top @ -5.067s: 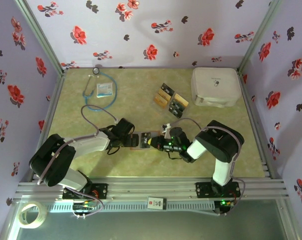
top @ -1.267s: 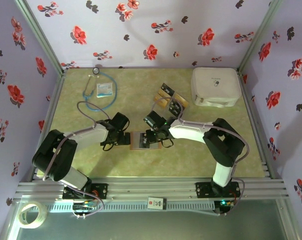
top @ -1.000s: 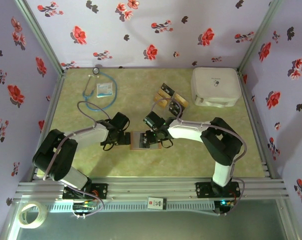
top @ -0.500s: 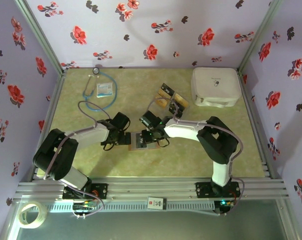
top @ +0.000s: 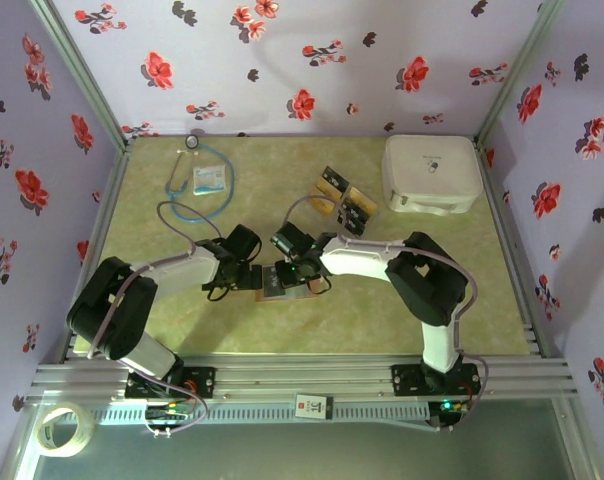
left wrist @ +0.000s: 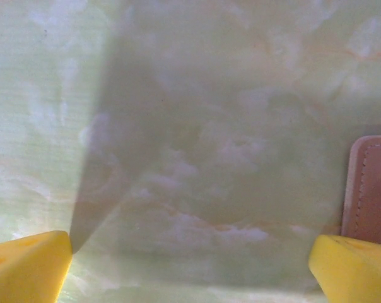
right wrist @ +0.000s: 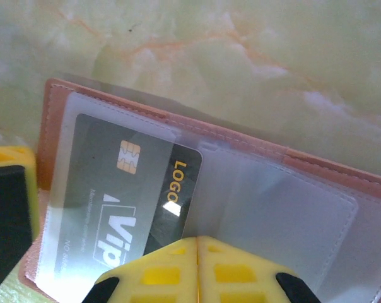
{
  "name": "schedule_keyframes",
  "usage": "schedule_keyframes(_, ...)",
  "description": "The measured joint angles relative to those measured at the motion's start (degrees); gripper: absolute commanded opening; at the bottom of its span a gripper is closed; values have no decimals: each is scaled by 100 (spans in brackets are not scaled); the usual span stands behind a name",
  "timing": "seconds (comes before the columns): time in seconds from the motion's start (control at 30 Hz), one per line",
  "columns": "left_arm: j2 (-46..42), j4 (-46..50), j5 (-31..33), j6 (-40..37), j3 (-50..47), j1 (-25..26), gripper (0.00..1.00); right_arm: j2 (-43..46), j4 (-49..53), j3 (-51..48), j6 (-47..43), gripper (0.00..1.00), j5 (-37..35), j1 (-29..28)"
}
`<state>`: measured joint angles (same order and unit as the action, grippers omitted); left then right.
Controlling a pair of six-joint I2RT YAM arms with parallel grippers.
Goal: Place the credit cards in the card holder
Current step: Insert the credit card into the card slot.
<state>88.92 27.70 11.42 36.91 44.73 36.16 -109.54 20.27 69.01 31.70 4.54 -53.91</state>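
Your table [top: 402, 300]: pale green marbled top. Near its centre the card holder [top: 278, 283] lies open and flat on the surface. Behind it and to the right, you have loose credit cards [top: 342, 202] in a small cluster, tan and black. Far right corner: a white case [top: 432, 172]. Far left: a stethoscope [top: 231, 180] (its blue tube loops around a white-blue packet [top: 209, 180]).
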Motion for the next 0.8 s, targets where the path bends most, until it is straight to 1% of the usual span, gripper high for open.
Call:
schedule_keyframes(0.17,-28,4,0,0,0,0,100,68,-15,-61,-2,8,-11,-4)
schedule_keyframes(0.4,-83,0,-4,0,0,0,100,562,-42,-619,-2,8,-105,61)
schedule_keyframes(0.57,-129,-4,-55,0,-15,-4,100,728,-94,-990,0,8,-133,190)
schedule_keyframes(0.8,-168,-2,-70,-2,-81,-7,100,953,-125,-1060,-2,8,-136,267)
